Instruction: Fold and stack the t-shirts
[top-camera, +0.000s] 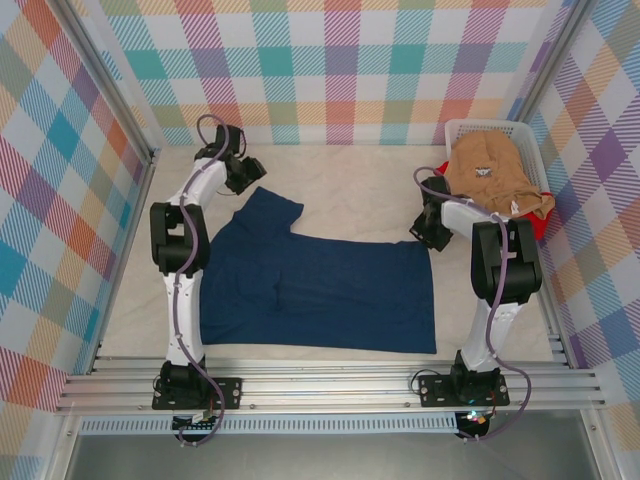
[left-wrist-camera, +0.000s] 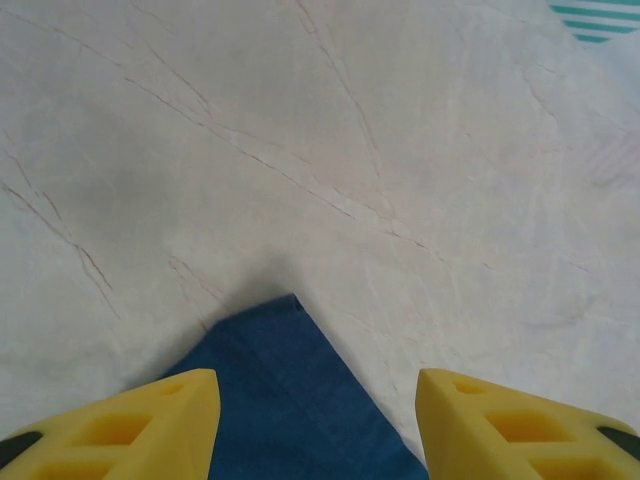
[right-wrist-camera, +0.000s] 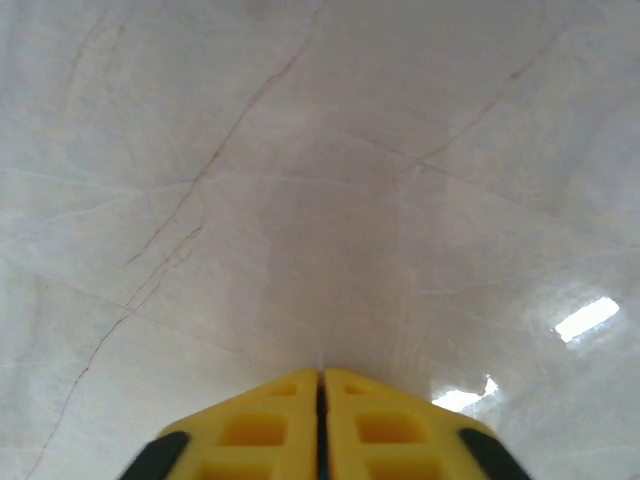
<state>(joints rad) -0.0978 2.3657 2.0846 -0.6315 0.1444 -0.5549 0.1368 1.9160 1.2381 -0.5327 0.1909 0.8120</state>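
Table (top-camera: 350, 185) before us bears the navy t-shirt (top-camera: 320, 290), spread flat; the basket (top-camera: 460, 128) holds the tan t-shirt (top-camera: 495, 175) over the red t-shirt (top-camera: 541, 226). We see the left gripper (left-wrist-camera: 318, 420) open above a navy corner, the right gripper (right-wrist-camera: 320, 385) closed

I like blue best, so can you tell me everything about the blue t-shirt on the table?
The navy t-shirt looks like soft cloth, plain dark blue on top. It lies spread nearly flat on the pale table, between the two arms, one part sticking out toward the far left. That tip sits below the open left gripper. The shut right gripper is beside its far right corner.
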